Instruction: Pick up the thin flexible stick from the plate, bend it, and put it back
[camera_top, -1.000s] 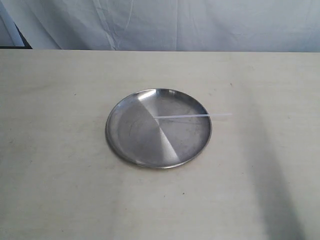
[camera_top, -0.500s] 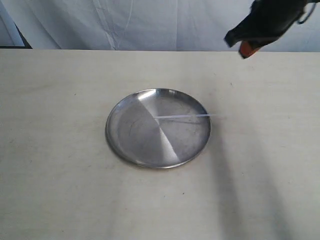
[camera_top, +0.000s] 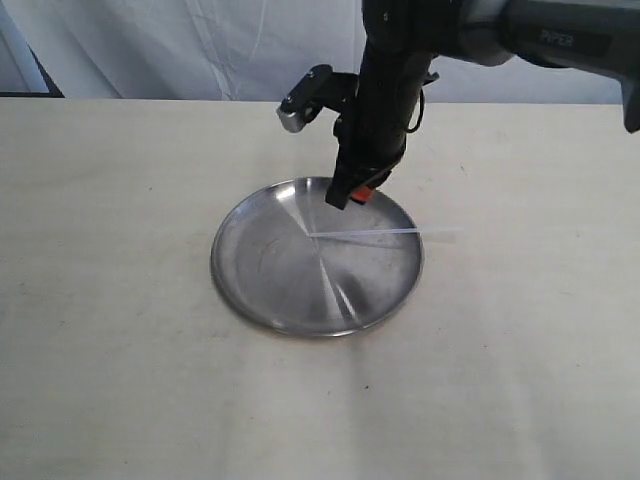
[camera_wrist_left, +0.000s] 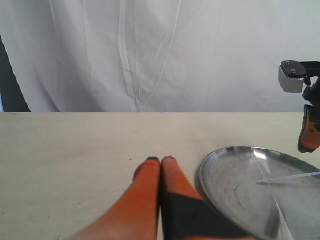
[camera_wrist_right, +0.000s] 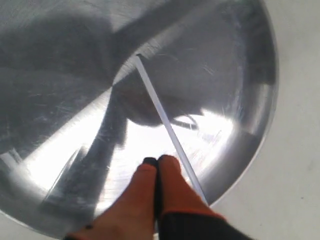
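Two orange fingers of the right gripper (camera_wrist_right: 157, 164) are pressed tight together with nothing between them, and it hangs nose-down just above the plate (camera_top: 262, 275). Just beside those closed tips lies the thin flexible stick (camera_wrist_right: 161, 114). It is flat on the steel, with one end near the plate's middle and the other poking out over the rim. To my eye it weighs almost nothing and is smooth and springy, so on that slick metal it would likely skate or roll from a clumsy nudge. The jaws must part first. The overhanging end, lifted a little by the rim, looks the easiest place to pinch. Across the plate, the left gripper (camera_wrist_left: 161, 161) is closed and empty too, well above the table.
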